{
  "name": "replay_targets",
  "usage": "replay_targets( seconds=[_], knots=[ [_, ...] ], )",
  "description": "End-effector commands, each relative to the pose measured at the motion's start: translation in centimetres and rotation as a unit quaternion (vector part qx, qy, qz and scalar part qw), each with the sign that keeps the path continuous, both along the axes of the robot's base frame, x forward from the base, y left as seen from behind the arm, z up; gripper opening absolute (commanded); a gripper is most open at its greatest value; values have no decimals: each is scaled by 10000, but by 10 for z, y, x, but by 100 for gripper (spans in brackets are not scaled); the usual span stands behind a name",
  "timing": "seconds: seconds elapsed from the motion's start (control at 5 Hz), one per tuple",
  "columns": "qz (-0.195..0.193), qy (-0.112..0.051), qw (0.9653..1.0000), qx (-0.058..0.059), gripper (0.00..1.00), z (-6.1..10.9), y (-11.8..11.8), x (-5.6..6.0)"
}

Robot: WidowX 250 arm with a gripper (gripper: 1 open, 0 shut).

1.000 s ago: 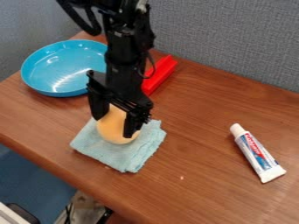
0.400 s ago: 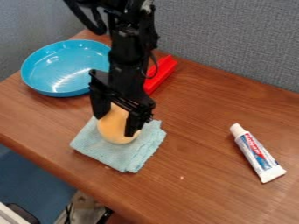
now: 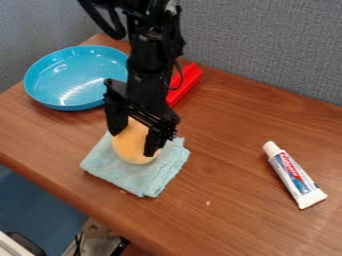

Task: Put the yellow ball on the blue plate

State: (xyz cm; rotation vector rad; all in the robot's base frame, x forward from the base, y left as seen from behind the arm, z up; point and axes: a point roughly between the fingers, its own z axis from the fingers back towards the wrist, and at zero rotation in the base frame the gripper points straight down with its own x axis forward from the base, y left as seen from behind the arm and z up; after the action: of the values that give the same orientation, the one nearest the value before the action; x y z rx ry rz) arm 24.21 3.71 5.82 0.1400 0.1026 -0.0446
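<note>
The yellow ball (image 3: 132, 146) rests on a light teal folded cloth (image 3: 136, 169) near the table's front. My black gripper (image 3: 138, 135) points straight down over the ball with its two fingers on either side of it, jaws closed in against its sides. The ball's top is hidden behind the gripper body. The blue plate (image 3: 60, 74) sits at the table's back left, apart from the gripper, with nothing on it.
A red object (image 3: 185, 82) lies behind the arm, partly hidden. A toothpaste tube (image 3: 293, 173) lies at the right of the brown wooden table (image 3: 227, 125). The table's front edge runs close below the cloth.
</note>
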Motion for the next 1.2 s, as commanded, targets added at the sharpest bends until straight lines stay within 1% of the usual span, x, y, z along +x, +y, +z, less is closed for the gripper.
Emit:
replay_targets(
  seconds=[0.0,1.0],
  knots=[
    [-102,-110,9999,68,100,6,-1,7],
    [-19,-47,10000,71,100,3,2,7]
  ],
)
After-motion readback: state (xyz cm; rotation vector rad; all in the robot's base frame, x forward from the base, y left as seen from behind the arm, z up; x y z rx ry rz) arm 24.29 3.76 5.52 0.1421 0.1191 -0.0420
